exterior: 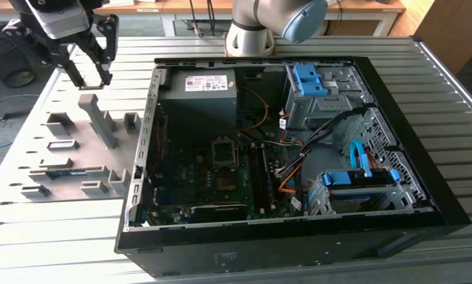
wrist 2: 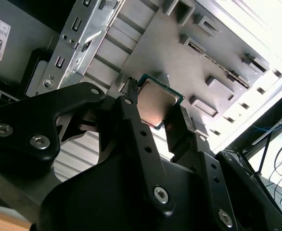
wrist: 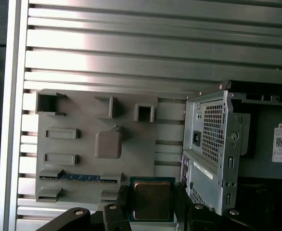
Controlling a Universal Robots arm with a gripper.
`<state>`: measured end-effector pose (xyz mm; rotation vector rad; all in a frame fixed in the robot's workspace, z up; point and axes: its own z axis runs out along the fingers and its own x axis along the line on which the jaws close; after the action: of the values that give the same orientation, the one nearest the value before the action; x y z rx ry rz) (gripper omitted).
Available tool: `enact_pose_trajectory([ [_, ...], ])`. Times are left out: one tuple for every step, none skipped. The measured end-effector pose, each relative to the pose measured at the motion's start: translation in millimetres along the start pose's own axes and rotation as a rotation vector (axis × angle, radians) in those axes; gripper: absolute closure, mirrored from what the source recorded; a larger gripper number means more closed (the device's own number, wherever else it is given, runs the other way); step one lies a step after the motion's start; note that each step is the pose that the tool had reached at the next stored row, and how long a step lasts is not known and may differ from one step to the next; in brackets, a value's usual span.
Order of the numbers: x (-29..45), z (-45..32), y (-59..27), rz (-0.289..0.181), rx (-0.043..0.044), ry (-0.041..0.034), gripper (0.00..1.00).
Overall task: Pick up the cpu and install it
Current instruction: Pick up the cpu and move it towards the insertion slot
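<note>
The cpu (wrist: 151, 199), a square chip with a copper-toned metal lid and a green rim, sits clamped between my gripper's two black fingers in both wrist views. My gripper (wrist: 151, 202) is shut on the cpu (wrist 2: 158, 101) by two opposite edges. In the exterior view my gripper (exterior: 90, 80) hangs in the air over the far end of the grey fixture plate (exterior: 70, 148), to the exterior view's left of the open computer case (exterior: 299, 236). The motherboard's square cpu socket (exterior: 222, 151) lies inside the case, well apart from my gripper.
The fixture plate (wrist: 83, 144) carries several raised holders and a memory stick (wrist: 73, 178). Inside the case are a power supply (exterior: 200, 89), blue drive brackets (exterior: 309, 80) and loose cables (exterior: 299, 154). The arm's base (exterior: 256, 35) stands behind the case on the slatted metal table (exterior: 54, 236).
</note>
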<state>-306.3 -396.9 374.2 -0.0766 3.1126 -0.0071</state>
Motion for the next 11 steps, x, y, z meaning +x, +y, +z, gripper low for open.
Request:
enact_pose_trajectory([
  [-2.7, 0.1, -0.1, 0.000, -0.0001, 0.0000, 0.53],
  [-5.7, 0.2, -0.3, 0.000, 0.0000, 0.0001, 0.53],
  [-8.4, 0.3, -0.4, 0.000, 0.0000, 0.0003, 0.53],
  [-11.2, 0.4, -0.5, 0.000, 0.0000, 0.0004, 0.53],
  [-13.8, 0.4, -0.7, 0.000, 0.0000, 0.0004, 0.53],
  [-16.3, 0.5, -0.8, 0.000, 0.0000, 0.0005, 0.53],
  [-18.8, 0.6, -0.9, 0.000, 0.0000, 0.0006, 0.53],
  [-21.4, 0.7, -1.1, 0.000, 0.0000, 0.0006, 0.53],
  [-23.9, 0.9, -1.2, 0.000, -0.0001, 0.0006, 0.53],
  [-26.3, 0.9, -1.3, 0.000, 0.0000, 0.0007, 0.53],
  [-28.6, 1.0, -1.4, 0.000, 0.0000, 0.0007, 0.53],
])
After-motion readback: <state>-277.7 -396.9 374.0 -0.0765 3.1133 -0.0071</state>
